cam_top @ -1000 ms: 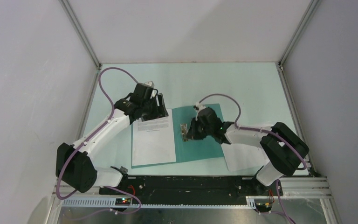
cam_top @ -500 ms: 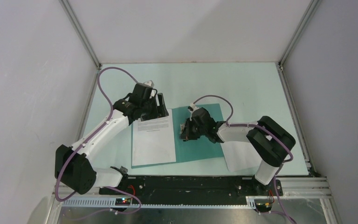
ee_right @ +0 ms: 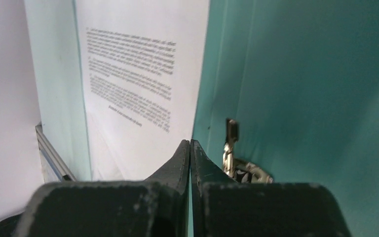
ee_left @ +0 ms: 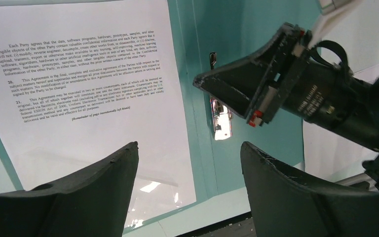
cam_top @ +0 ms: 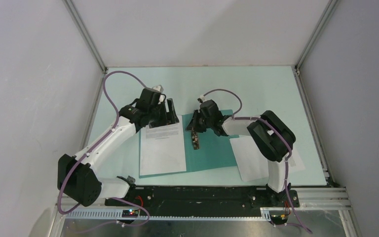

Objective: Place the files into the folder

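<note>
My left end effector [cam_top: 170, 112] hangs spread wide, with nothing between its fingers, over the far end of the printed sheet [cam_top: 163, 148]. My right end effector [cam_top: 194, 126] is pressed together on nothing. Its tips point down at the open folder [cam_top: 212, 153], close to the spine.

The teal folder lies flat and open on the pale tabletop [cam_top: 256, 89], in front of my two bases. One white sheet rests on its left half, with the block of small black text at the far end, nearest my left end effector. In the left wrist view that sheet [ee_left: 89, 64] fills the left side and the folder [ee_left: 202, 29] shows along its right edge. The small metal clip [ee_left: 221, 121] glints on the teal just beyond the paper.

From the right wrist, my closed tips [ee_right: 190, 143] sit just beside the clip [ee_right: 231, 143], over the line where the paper's edge meets the folder [ee_right: 301, 74]. I cannot tell whether they touch anything.

The second sheet [cam_top: 256, 165] lies on the tabletop to the right, partly under my right arm, and its left edge meets the folder's right edge.
</note>
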Robot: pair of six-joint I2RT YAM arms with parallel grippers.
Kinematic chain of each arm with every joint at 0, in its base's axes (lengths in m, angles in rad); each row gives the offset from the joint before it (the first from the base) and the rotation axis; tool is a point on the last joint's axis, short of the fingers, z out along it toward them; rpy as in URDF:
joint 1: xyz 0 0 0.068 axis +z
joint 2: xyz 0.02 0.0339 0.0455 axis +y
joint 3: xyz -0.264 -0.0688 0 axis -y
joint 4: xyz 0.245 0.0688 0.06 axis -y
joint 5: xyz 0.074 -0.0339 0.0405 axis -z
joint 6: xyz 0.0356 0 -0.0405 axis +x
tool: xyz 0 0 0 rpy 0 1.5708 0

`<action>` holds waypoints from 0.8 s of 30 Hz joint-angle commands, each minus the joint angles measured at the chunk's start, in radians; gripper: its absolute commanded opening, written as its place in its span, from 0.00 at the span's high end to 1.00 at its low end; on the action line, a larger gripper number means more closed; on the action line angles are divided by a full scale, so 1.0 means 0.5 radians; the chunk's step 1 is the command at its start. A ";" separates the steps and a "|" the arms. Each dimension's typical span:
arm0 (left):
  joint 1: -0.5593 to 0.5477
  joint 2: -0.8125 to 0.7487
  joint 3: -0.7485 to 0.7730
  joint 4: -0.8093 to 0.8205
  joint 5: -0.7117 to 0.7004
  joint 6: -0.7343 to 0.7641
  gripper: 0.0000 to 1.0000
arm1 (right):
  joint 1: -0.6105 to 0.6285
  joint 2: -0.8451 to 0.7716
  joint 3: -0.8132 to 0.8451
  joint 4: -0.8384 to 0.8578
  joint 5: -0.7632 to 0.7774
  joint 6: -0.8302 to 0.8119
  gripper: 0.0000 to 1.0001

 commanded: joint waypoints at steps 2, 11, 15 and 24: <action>0.009 -0.044 -0.010 0.044 0.042 0.054 0.19 | -0.026 0.170 0.144 -0.013 0.029 0.031 1.00; -0.017 -0.029 -0.001 0.055 0.041 0.067 0.16 | -0.039 0.006 0.268 -0.176 0.058 -0.005 0.94; -0.066 0.005 0.057 0.070 0.025 0.077 0.14 | -0.058 -0.236 0.318 -0.358 0.127 -0.024 0.86; -0.359 0.360 0.453 0.264 0.053 0.140 0.07 | -0.197 -1.019 -0.031 -1.204 0.805 0.201 0.38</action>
